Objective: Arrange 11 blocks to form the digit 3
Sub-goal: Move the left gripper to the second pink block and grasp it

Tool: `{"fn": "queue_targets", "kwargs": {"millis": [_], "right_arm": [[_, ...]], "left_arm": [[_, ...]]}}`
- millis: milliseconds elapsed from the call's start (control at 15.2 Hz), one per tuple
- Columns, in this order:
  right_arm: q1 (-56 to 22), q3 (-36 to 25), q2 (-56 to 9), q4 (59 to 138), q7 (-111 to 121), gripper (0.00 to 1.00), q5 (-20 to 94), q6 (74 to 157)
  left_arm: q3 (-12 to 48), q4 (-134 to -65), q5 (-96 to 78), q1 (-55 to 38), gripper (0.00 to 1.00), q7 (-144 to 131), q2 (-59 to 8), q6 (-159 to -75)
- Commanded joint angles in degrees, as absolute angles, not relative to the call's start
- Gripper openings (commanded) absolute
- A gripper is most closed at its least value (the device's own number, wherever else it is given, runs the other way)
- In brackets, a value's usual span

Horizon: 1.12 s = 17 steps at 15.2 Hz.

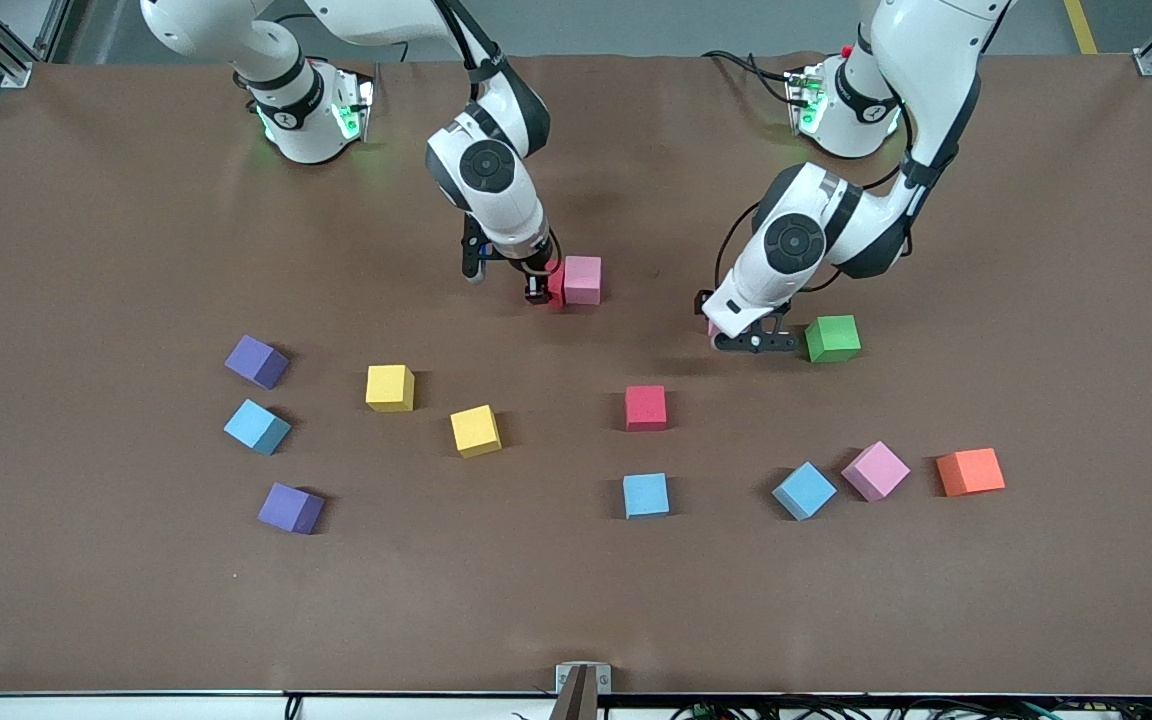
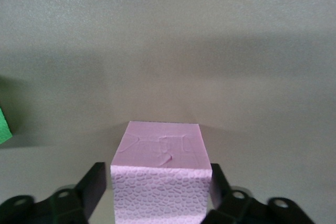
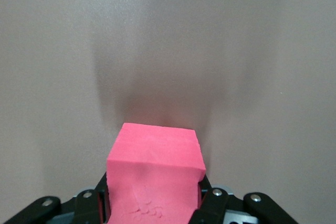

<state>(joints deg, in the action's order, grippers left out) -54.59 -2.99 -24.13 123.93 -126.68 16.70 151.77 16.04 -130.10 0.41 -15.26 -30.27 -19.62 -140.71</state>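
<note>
**One high view, two close wrist views**

The table (image 1: pixel 86 600) is seen from high up, facing both robot bases. Each wrist view is aimed closely past its own fingers. The green cube (image 1: pixel 833 338) is shared with the left wrist view (image 2: pixel 4 125).

Two blocks (image 1: pixel 576 281) touching, near table (image 1: pixel 86 250) middle, toward robots' edge. Eleven more cubes (image 1: pixel 645 407) scattered apart nearer front camera, mid-table, spread from right arm's end to left arm's end.
</note>
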Motion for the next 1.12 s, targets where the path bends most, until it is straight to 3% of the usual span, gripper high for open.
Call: {"fn": "queue_targets", "kwargs": {"millis": [0,132,198,264,329,461,1054], "right_arm": [[-55.8,-3.4,-26.0,122.9,-127.4,0.35,17.4,152.1],[-55.7,-3.4,-26.0,122.9,-127.0,0.39,17.3,152.1],[-55.7,-3.4,-26.0,122.9,-126.9,0.5,17.3,152.1],[-55.7,-3.4,-26.0,122.8,-126.9,0.71,17.3,151.7],[-55.7,-3.4,-26.0,122.7,-127.0,0.84,17.3,151.5],[-55.6,-3.4,-26.0,122.5,-127.2,0.97,17.3,151.3],[-54.9,-4.1,-23.4,121.6,-125.6,1.0,17.1,144.7]], "left_arm": [[17.2,-130.0,-0.5,-15.6,0.21,-38.0,-18.9,-141.2],[19.6,-128.9,-0.5,-15.5,0.15,-45.3,-18.9,-141.0],[20.6,-128.7,-0.5,-15.5,0.15,-49.2,-18.8,-141.0],[21.9,-128.6,-0.5,-15.6,0.15,-53.8,-18.7,-141.0],[22.9,-128.4,-0.5,-15.5,0.15,-58.4,-18.7,-141.0],[23.6,-128.2,-0.5,-15.5,0.16,-67.1,-18.6,-141.0],[24.9,-127.6,-5.4,-15.6,0.16,-97.6,-18.9,-141.7]]}}
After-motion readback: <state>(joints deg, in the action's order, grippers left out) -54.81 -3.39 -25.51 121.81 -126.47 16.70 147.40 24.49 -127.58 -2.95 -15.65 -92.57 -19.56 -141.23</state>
